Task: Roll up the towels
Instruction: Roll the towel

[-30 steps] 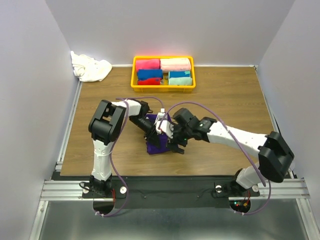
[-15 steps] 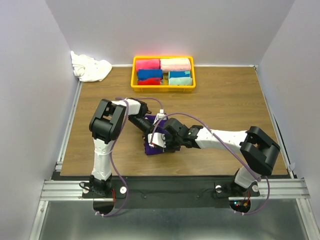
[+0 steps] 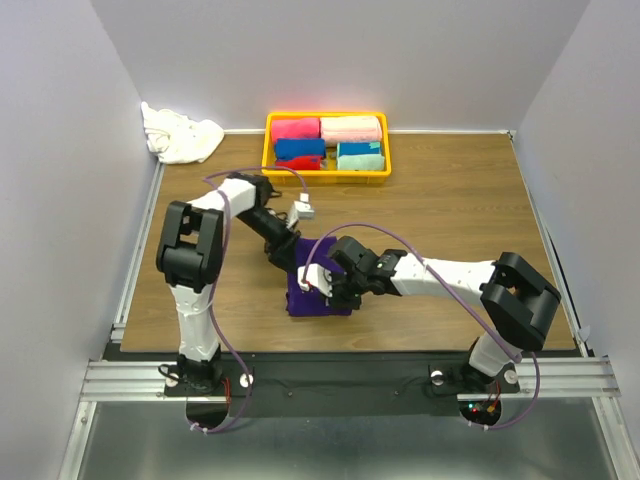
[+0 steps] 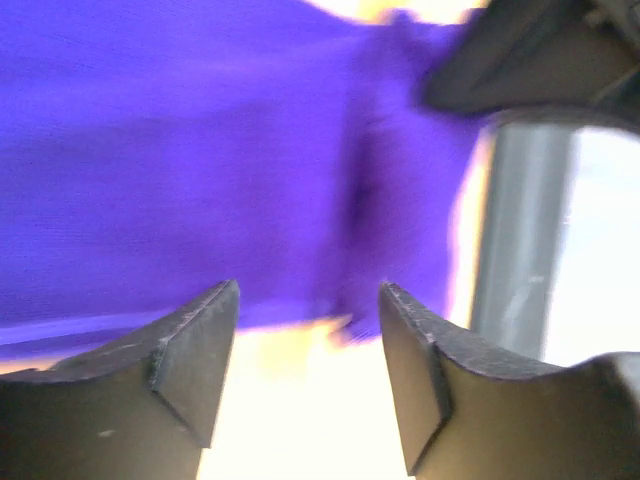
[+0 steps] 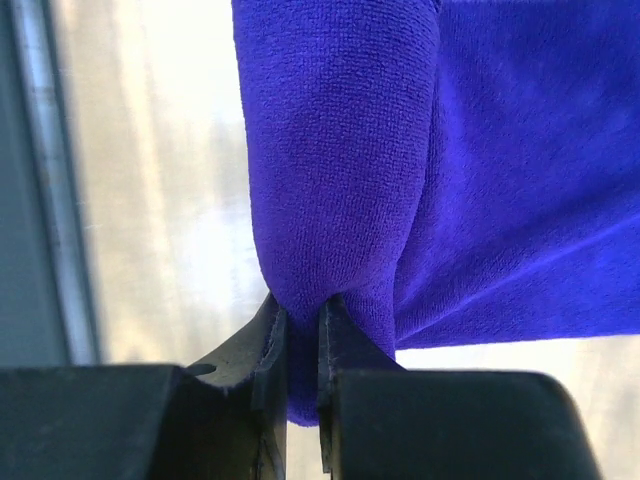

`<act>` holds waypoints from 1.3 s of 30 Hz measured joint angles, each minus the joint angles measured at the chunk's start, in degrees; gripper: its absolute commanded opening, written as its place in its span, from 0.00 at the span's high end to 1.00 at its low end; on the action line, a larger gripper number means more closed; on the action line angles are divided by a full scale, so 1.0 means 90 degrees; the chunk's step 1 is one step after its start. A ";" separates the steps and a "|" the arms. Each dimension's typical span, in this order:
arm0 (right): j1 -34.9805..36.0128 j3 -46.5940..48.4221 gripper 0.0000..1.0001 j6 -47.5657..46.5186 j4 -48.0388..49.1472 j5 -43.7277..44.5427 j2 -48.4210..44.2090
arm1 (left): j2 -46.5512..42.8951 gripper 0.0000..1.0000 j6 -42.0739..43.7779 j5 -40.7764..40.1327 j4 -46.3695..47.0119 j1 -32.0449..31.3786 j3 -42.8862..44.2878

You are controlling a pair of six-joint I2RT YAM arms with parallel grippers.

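Item: purple towel (image 3: 318, 300), bunched near centre of the surface (image 3: 450, 200), long axis unclear. Right gripper (image 5: 303, 320), in from 3 o'clock, pinches a fold; nearer arm. Left gripper (image 4: 310, 300), 11 o'clock, parted, empty. White towel (image 3: 182, 137), crumpled, far 10 o'clock corner.

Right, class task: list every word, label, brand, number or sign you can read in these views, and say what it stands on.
None can be read in any view.
The purple towel, the yellow tray with its rolled towels, and the white cloth show no print.
Any marking on the arms is too small to tell.
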 measured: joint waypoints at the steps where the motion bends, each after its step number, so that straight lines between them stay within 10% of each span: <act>1: -0.0010 0.0000 0.99 0.0080 -0.0087 -0.0095 0.0000 | -0.0058 0.28 0.0024 -0.0080 0.0010 0.0124 0.0102; 9: -0.0515 0.0709 0.99 0.1098 -0.1086 -0.1598 0.0653 | -0.0988 0.21 -0.0250 -0.0435 0.0814 0.1967 0.0012; 15: -0.1030 0.1503 0.99 0.1591 -0.1770 -0.2725 0.1549 | -0.3257 0.17 -0.0488 -0.1008 0.2011 0.1957 -0.1486; 26: -0.1644 0.2608 0.99 0.1817 -0.2948 -0.4549 0.3152 | -0.7293 0.06 -0.0338 -0.2844 0.3308 -0.1469 -0.4617; 32: -0.1836 0.2919 0.99 0.1744 -0.3458 -0.5076 0.3706 | -0.6953 0.05 -0.0614 -0.3840 0.3874 -0.3320 -0.5122; 39: -0.2023 0.3060 0.99 0.1559 -0.3881 -0.5323 0.4087 | -0.5928 0.13 -0.0746 -0.4318 0.4656 -0.3871 -0.5122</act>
